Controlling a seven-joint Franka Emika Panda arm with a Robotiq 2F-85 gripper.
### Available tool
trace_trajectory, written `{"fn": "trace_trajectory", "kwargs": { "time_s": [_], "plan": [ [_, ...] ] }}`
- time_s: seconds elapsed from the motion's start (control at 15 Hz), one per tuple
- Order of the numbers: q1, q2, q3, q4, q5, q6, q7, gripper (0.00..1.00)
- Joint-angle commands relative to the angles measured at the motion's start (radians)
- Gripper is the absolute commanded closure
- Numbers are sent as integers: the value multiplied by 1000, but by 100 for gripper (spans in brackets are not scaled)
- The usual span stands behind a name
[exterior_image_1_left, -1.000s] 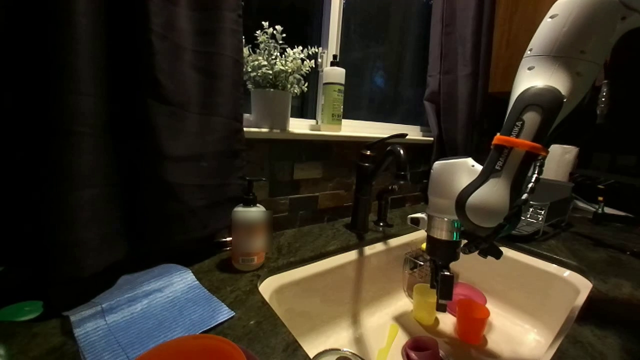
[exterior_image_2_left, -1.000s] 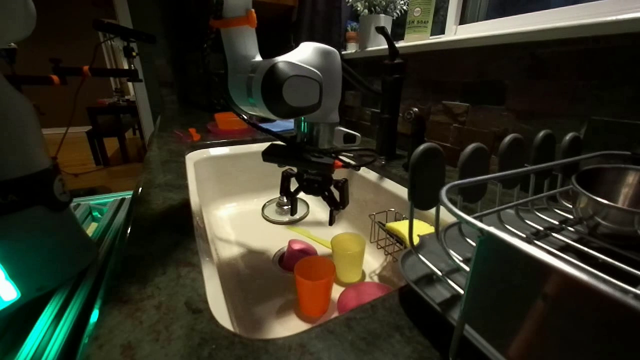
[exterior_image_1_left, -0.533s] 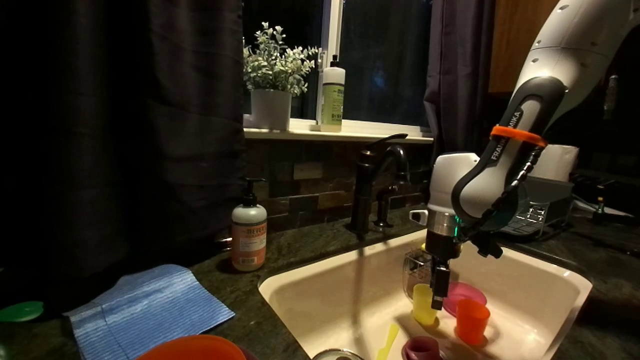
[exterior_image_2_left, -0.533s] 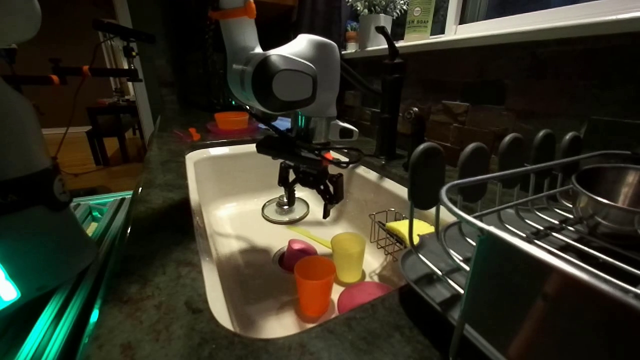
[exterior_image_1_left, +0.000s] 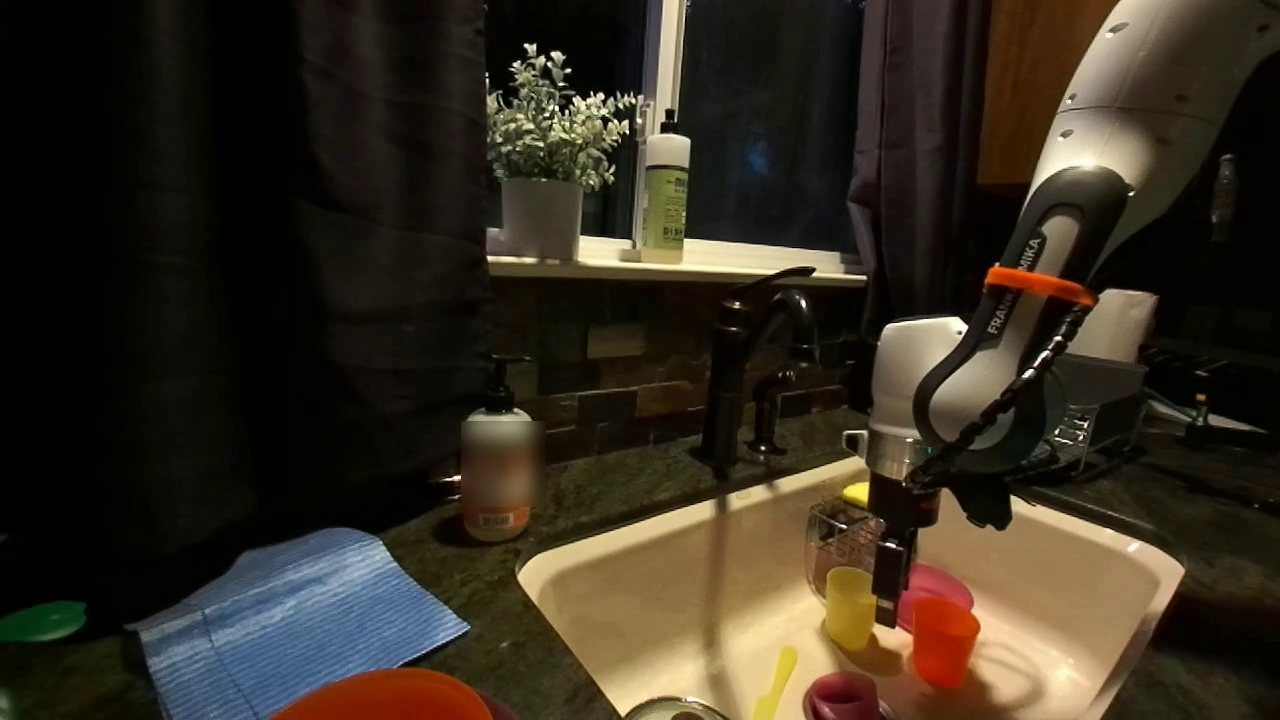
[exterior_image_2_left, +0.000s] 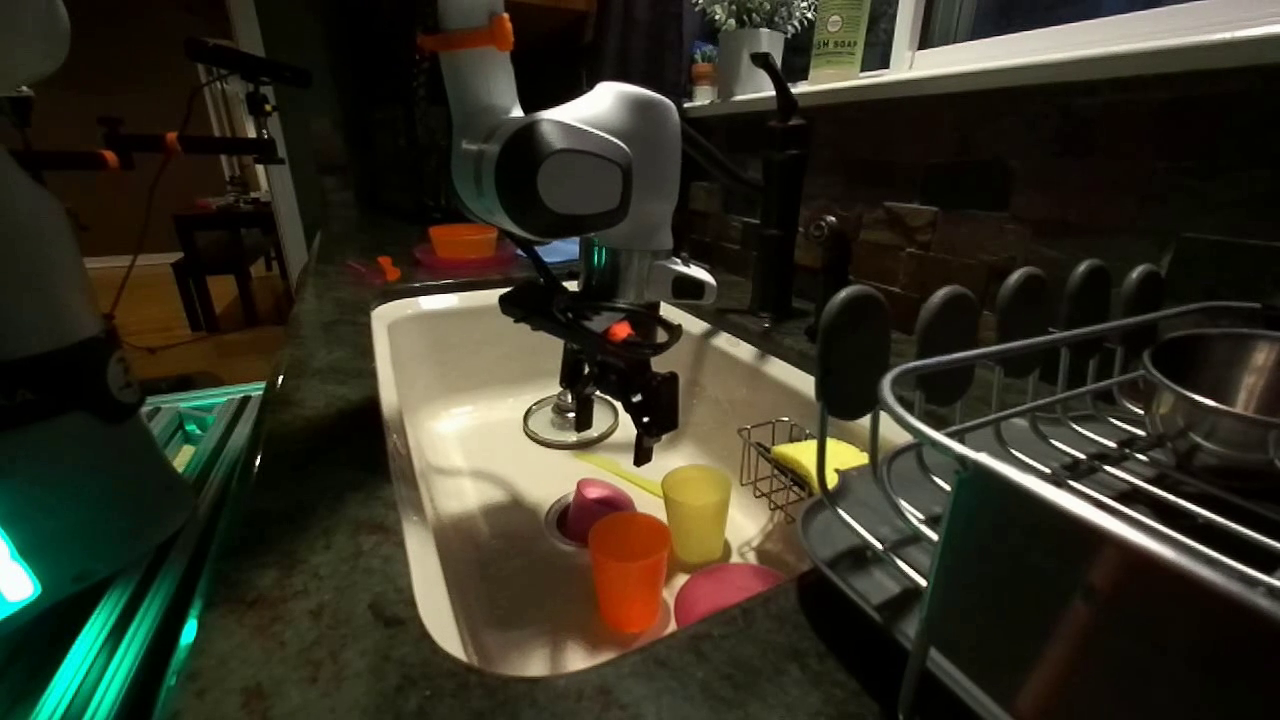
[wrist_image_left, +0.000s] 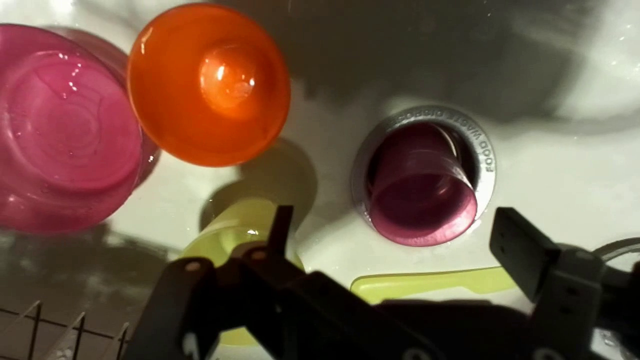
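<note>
Below the jaws, smooth plastic was seen in the yellow cup, glossy plastic in the orange cup and pink dish, shiny metal in the drain ring.

A yellow cup stands upright near a magenta cup tilted in the drain.

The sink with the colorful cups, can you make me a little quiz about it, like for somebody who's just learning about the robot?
1. Short answer: which cup leans in the drain?
2. True or false: the jaws are shut tight.
3. Counting: how many cups can you see standing upright in the sink?

Key:
1. The purple-pink cup.
2. False: they stand open and hold nothing.
3. Two: the orange cup and the yellow cup.
</note>
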Motion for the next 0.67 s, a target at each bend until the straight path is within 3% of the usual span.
{"fn": "trace_trajectory", "kwargs": {
  "time_s": [0.0, 0.33, 0.4, 0.47, 0.6],
  "plan": [
    [3, -1, -2, 2, 5, -2, -4, 0],
    [3, -1, -2, 4, 5, -2, -4, 0],
    [-18, 6, 24, 8, 29, 1, -20, 0],
    [21, -3, -12, 7, 6, -2, 29, 0],
    [31, -12, -13, 4, 4, 26, 41, 0]
  ]
}}
